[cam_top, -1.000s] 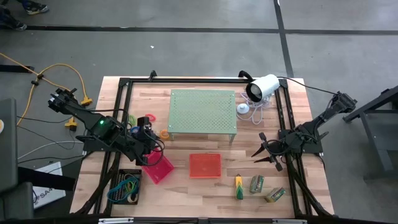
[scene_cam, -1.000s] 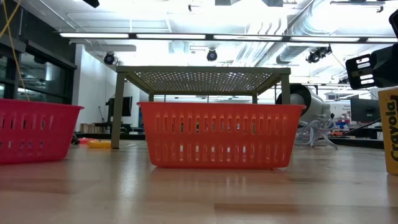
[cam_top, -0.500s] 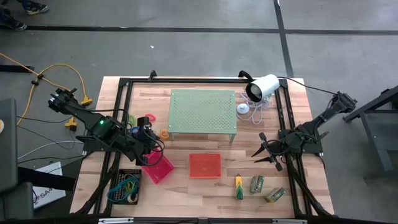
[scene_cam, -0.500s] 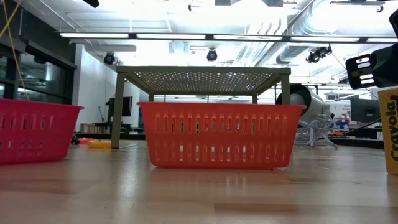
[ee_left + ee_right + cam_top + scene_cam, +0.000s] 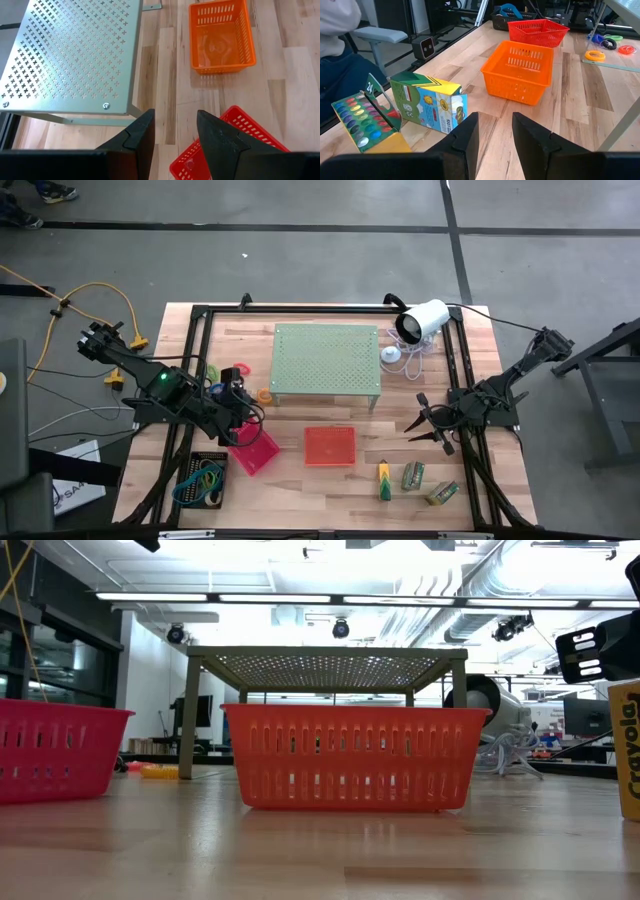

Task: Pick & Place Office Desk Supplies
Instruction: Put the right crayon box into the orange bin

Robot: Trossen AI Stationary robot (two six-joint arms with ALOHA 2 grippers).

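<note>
Three green-and-yellow crayon packs [image 5: 412, 480] lie on the table near its front right; in the right wrist view one is open [image 5: 365, 120] and one is closed [image 5: 427, 102]. Coloured rubber bands fill the black tray [image 5: 203, 478]. Pink and orange rings [image 5: 240, 372] lie flat left of the green perforated stand [image 5: 325, 360]. My left gripper [image 5: 172, 135] hangs open and empty above the pink tray [image 5: 255, 450]. Right of the orange tray [image 5: 329, 445], my right gripper [image 5: 495, 132] stands open and empty, pointing toward the table's left.
A white desk lamp stands on the table at the back right, right of the stand. A black frame [image 5: 200, 315] runs around the table. A seated person [image 5: 340, 50] is beyond the table's near edge. Bare wood lies between the orange tray and the crayon packs.
</note>
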